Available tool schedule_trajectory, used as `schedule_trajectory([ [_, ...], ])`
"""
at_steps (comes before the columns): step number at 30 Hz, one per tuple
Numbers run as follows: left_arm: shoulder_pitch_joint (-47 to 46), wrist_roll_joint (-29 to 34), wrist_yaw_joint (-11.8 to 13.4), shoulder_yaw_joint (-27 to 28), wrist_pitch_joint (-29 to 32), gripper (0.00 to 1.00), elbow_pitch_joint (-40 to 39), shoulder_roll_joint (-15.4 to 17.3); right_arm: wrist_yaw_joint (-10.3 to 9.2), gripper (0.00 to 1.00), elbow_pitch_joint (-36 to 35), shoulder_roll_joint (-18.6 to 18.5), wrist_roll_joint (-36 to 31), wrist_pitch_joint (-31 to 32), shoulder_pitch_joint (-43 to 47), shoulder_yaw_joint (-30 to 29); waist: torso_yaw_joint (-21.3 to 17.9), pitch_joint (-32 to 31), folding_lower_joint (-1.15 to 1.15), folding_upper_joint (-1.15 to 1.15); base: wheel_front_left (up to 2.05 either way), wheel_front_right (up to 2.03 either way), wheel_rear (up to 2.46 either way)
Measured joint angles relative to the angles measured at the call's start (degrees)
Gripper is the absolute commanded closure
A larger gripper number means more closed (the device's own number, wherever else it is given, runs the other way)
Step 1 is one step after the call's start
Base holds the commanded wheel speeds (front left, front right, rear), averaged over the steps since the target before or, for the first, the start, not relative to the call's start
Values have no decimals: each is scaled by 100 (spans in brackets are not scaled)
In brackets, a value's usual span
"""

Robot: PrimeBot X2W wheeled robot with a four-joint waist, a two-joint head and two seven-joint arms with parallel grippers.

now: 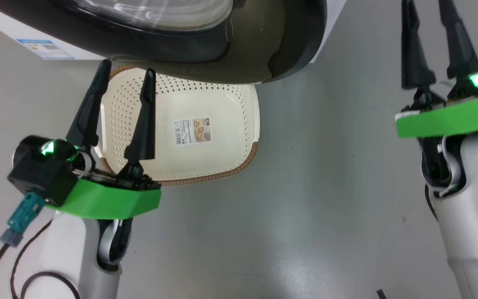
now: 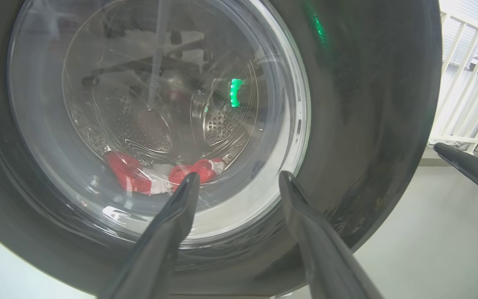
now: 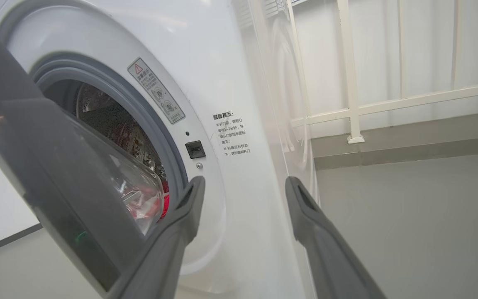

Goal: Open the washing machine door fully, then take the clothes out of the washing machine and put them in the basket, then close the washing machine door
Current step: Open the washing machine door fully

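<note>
Grey glossy floor [image 1: 305, 207] — basket [image 1: 226, 160] on it (white railing [image 3: 349, 83] behind).

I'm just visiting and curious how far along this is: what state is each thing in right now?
washing machine door: partly open, not fully.
clothes: inside the washing machine.
basket: empty, on the floor, partly under the door.
left tool: open, empty.
right tool: open, empty.

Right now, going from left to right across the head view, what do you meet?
blue label → left pincer → basket → grey floor → right pincer
</note>
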Motion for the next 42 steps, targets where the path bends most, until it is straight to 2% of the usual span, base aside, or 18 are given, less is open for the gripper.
schedule_trajectory([
  [9, 1, 43, 0, 121, 0, 0, -77, -49, 1, 0, -948, 312, -909, -1, 670, -767, -6, -13, 0, 0, 0, 0, 0],
  [17, 2, 85, 0, 214, 0, 0, -140, -76, 1, 0, -1575, 431, -1459, -2, 1218, -856, -16, 21, 0, 0, 0, 0, 0],
  [38, 2, 127, 0, 211, 0, 0, -138, -97, 1, 0, -1657, 447, -1333, -1, 1505, -723, -34, 31, -1, 0, 0, 0, 0],
  [39, 2, 127, 0, 207, 0, 0, -136, -98, 1, 25, -1657, 447, -1333, -1, 1505, -722, -31, 28, 0, 0, 0, 0, 0],
  [41, 2, 129, 0, 200, 0, 0, -133, -98, 1, 96, -1653, 447, -1301, -1, 1505, -716, -25, 22, -1, 0, 0, 0, 0],
  [42, 2, 129, 0, 198, 0, 0, -132, -98, 1, 100, -1652, 447, -1279, -2, 1505, -706, -22, 17, 0, 0, 0, 0, 0],
])
